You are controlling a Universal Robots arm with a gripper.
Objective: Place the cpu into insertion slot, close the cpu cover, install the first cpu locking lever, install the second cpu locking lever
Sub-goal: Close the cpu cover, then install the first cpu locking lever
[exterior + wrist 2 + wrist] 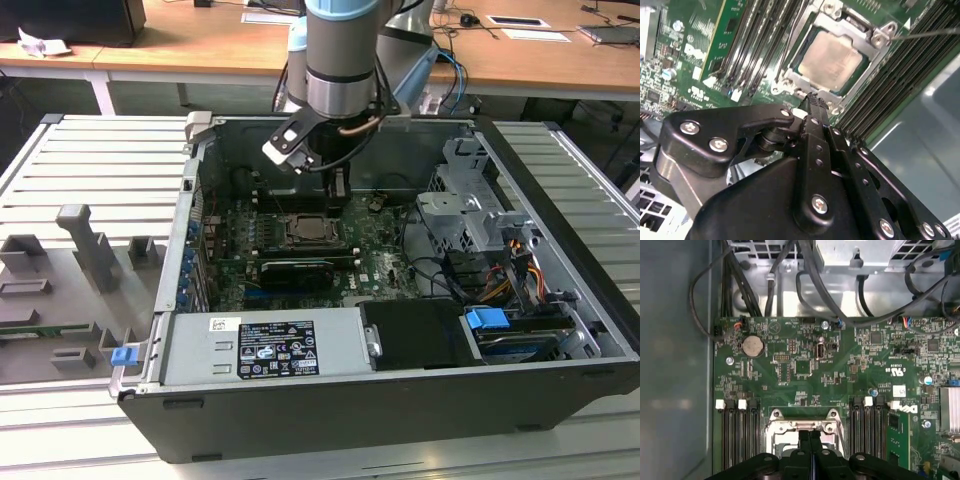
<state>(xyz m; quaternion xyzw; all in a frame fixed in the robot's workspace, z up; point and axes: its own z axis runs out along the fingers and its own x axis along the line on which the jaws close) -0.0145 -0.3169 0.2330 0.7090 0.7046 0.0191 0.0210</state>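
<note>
The cpu (832,57) lies seated beneath the lowered cpu cover (850,30), mid-motherboard (805,365). The hand (812,97), fingers pressed together and empty, points at the cover's far edge, probably forming one slim pushing tip.

Lit brightly and evenly from above in the exterior view. Nearly washes out the pale ribbed table (90,170), then falls off into shade inside the computer case (400,400), darkest under the arm (340,60). In the second wrist view, lays a soft sheen on the cpu (832,60) and small glints on the cpu cover (840,30) and on the screws of the black gripper (812,97); leaves the grey panel (930,125) hazy. In the first wrist view, spreads flat and cool over the green circuit board (840,370), with the grey wall (670,365) dull and blurred.
</note>
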